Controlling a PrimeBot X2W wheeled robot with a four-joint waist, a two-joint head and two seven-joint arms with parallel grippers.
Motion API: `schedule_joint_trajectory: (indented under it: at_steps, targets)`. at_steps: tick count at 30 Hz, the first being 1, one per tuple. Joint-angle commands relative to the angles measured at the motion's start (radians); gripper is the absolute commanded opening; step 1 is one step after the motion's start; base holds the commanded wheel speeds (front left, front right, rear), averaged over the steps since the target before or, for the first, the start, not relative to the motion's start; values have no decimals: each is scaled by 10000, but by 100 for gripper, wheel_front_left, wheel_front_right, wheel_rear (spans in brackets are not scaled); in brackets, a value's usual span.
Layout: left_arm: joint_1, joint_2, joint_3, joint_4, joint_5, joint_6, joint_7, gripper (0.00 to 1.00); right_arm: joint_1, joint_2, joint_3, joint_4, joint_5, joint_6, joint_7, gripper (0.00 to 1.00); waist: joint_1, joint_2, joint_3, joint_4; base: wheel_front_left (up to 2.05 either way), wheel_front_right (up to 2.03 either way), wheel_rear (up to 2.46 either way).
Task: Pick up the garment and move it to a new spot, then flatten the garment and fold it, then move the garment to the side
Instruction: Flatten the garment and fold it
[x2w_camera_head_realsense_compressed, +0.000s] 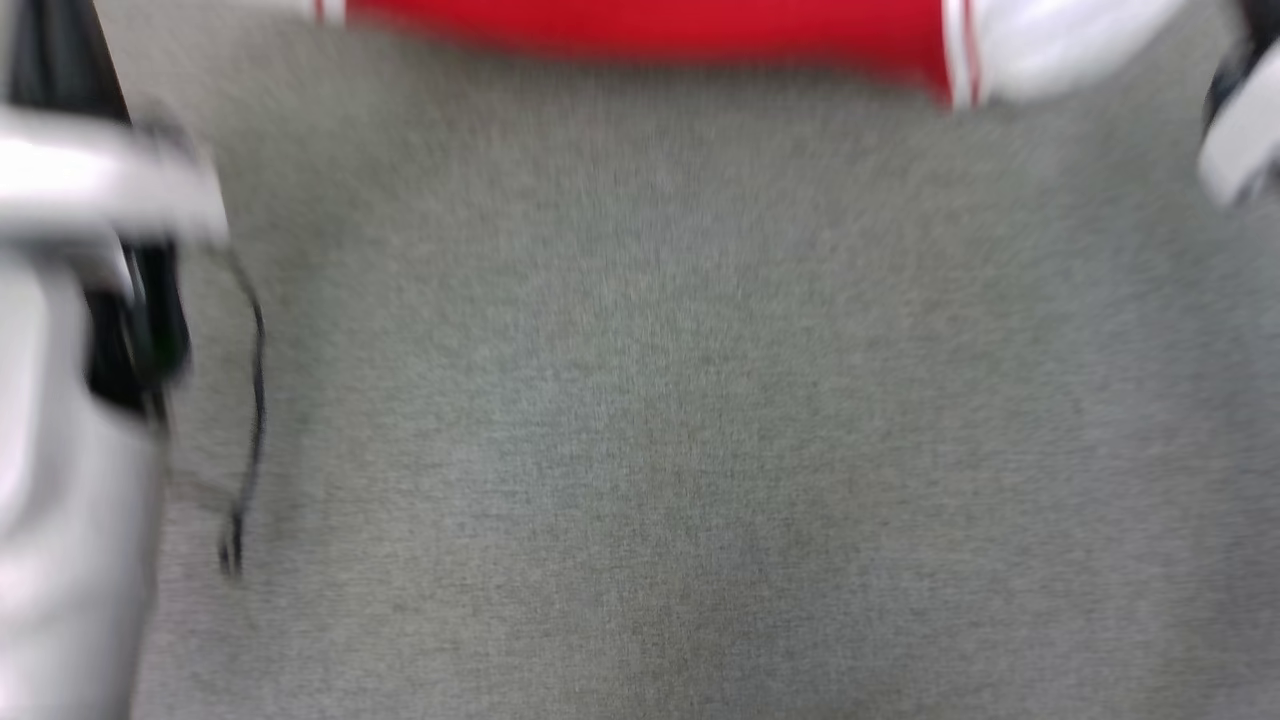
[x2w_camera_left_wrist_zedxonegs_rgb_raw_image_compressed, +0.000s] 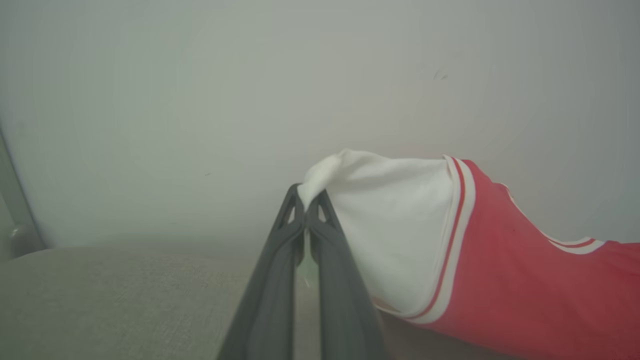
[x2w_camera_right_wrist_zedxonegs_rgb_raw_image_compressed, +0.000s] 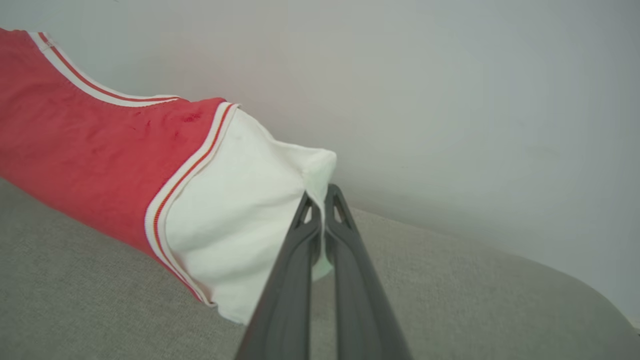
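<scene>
Head view, heavily blurred: grey fabric surface (x2w_camera_head_realsense_compressed: 660, 400) across most of the frame. The shirt (x2w_camera_head_realsense_compressed: 650, 30) lies as a red band along the top edge, well apart from the lower half of the surface, and its far side is cut off by the frame. A striped trim and a white sleeve (x2w_camera_head_realsense_compressed: 1060, 40) sit at its right end. A pale left forearm (x2w_camera_head_realsense_compressed: 70, 450) stands at the left edge, with a thin dark cable (x2w_camera_head_realsense_compressed: 255, 400) hanging just beside it. A pale rounded part of the right arm (x2w_camera_head_realsense_compressed: 1245, 130) is at the upper right edge, near the sleeve. Left wrist view: the left gripper (x2w_camera_left_wrist_zedxonegs_rgb_raw_image_compressed: 306, 205) has its two dark fingers pressed together at the tips, clamped on a bunched corner of the second sleeve (x2w_camera_left_wrist_zedxonegs_rgb_raw_image_compressed: 395, 225). This sleeve is white, with red-and-white trim where it joins the red body. The body runs off to the right, low over the grey surface, and whether it rests on it cannot be told. A plain pale wall (x2w_camera_left_wrist_zedxonegs_rgb_raw_image_compressed: 250, 100) stands behind. Right wrist view: the right gripper (x2w_camera_right_wrist_zedxonegs_rgb_raw_image_compressed: 322, 207) has its fingers likewise closed, pinching the gathered edge of the white sleeve. The cloth is puckered at the tips, with a little of it showing between the fingers lower down. The red body stretches away to the upper left, its collar trim visible, with grey surface below and pale wall behind.
</scene>
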Motion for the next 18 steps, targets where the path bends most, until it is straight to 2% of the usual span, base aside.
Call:
schedule_joint_trajectory:
  at_steps: [1, 6, 11, 18]
  targets:
    - [1119, 25, 168, -497, -23, 223, -43, 0, 1033, -39, -216, -341, 48, -10, 182, 0, 0, 0, -1110, -26, 0, 0, 0]
    - [3954, -40, 235, -1570, -117, 724, 49, 0, 3726, 172, -1054, -1195, 22, -12, 558, 0, 0, 0, -2131, 12, 0, 0, 0]
    - [6307, -197, 344, -2236, -564, 1174, 432, 0, 6402, 674, -2046, -1758, -184, -12, 870, 0, 0, 0, -3007, 61, 0, 0, 0]
    - [9084, -31, 260, -3008, -475, 2146, 1007, 0, 9938, 1956, -3863, -2751, -837, -14, 1577, 0, 0, 0, -3913, 254, 0, 0, 0]
